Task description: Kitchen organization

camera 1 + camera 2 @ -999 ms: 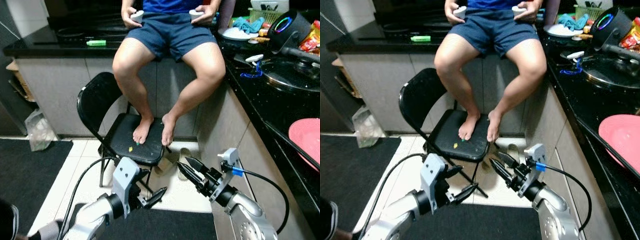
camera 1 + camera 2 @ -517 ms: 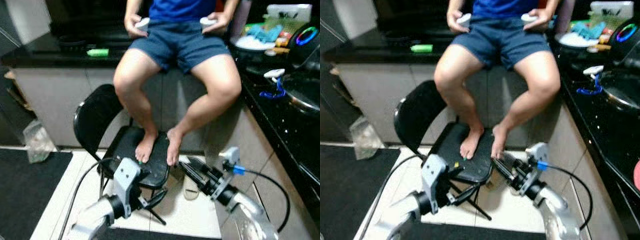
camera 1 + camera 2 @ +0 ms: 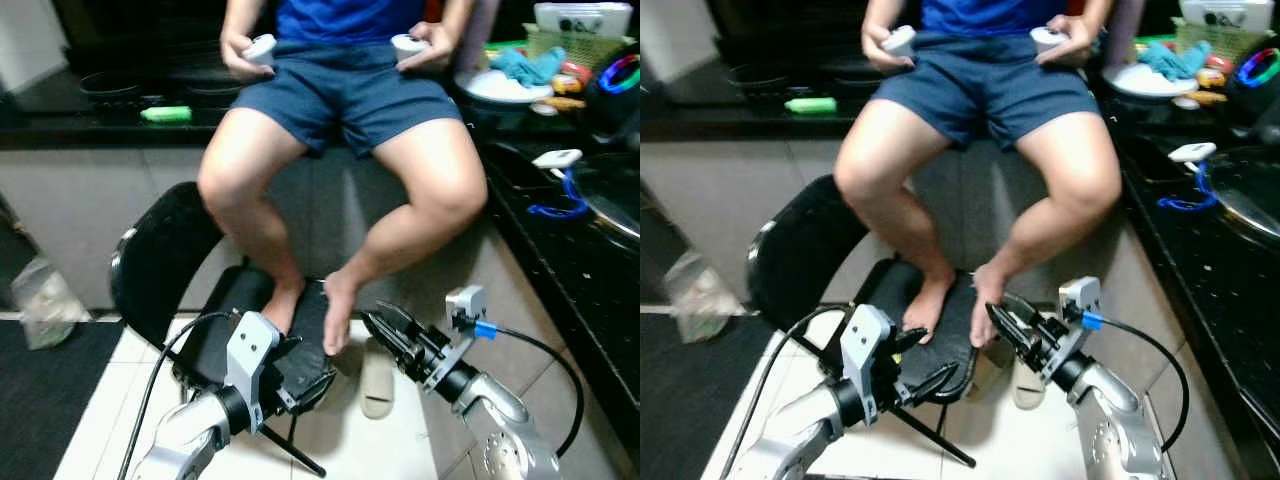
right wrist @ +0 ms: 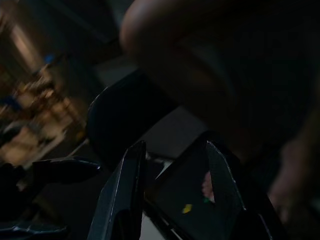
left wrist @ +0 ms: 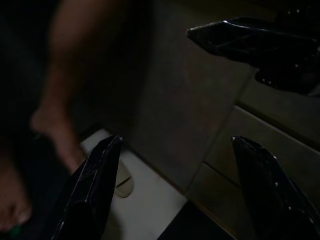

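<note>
Both grippers hang low in front of me, at about counter height. My left gripper (image 3: pixel 928 360) is open, its black fingers (image 5: pixel 95 185) spread wide and aimed at the front of a black folding chair (image 3: pixel 160 260). My right gripper (image 3: pixel 376 316) is open too, its fingertips just beside a person's bare foot (image 3: pixel 338 320) resting on the chair seat. The kitchen things lie on the black counter (image 3: pixel 590 290) to the right: a white plate (image 3: pixel 495 85), a teal cloth (image 3: pixel 525 62), a green basket (image 3: pixel 585 35) and a pan lid (image 3: pixel 615 200).
A person sits on the counter straight ahead, knees (image 3: pixel 240 170) apart, a white controller (image 3: pixel 258 46) in each hand. A slipper (image 3: pixel 378 375) lies on the white tile by the cabinet. A green object (image 3: pixel 165 114) sits on the far counter. A plastic bag (image 3: pixel 40 305) leans at the left.
The whole view has shifted: the person and chair now sit closer and lower-left, and the red plate has left the picture. Both grippers stay open in much the same pose.
</note>
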`<state>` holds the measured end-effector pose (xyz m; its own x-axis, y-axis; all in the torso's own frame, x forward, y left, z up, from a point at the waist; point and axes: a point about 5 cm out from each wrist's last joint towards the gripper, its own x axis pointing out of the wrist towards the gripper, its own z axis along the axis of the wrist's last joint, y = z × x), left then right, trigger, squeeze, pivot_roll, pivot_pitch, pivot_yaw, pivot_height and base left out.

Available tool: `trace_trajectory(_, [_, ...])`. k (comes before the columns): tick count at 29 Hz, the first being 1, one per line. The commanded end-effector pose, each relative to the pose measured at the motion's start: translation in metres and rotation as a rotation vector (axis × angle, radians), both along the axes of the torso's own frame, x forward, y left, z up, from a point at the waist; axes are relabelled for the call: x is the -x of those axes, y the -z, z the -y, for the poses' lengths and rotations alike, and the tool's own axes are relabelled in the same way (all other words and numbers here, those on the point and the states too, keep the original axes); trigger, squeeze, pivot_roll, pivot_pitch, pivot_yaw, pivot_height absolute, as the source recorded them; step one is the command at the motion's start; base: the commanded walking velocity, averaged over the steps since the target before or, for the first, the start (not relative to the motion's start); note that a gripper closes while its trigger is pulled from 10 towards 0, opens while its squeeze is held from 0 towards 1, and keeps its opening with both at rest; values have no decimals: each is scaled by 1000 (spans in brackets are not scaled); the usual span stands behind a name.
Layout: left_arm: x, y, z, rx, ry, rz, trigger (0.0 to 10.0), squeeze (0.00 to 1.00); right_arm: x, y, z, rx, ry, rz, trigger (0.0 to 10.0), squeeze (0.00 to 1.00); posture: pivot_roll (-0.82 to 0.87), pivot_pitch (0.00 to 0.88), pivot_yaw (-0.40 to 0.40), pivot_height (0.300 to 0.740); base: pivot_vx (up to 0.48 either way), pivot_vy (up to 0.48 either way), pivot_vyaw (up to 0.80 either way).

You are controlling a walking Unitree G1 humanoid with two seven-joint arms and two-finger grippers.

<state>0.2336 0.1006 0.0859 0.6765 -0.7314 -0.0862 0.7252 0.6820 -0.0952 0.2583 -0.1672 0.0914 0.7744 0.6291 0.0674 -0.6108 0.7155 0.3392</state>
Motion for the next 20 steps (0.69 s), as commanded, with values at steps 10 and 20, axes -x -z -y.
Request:
trace_trajectory(10, [0, 2, 1, -4, 10, -7, 10000, 0, 4, -5, -3, -66, -58, 9, 10000, 0, -8, 0, 26, 740, 0, 0, -800])
trace_trajectory(20, [2, 3, 0, 2, 11, -10, 10000, 0, 70, -97, -20, -649, -750, 334, 10000, 0, 10, 0, 21, 740, 0, 0, -800])
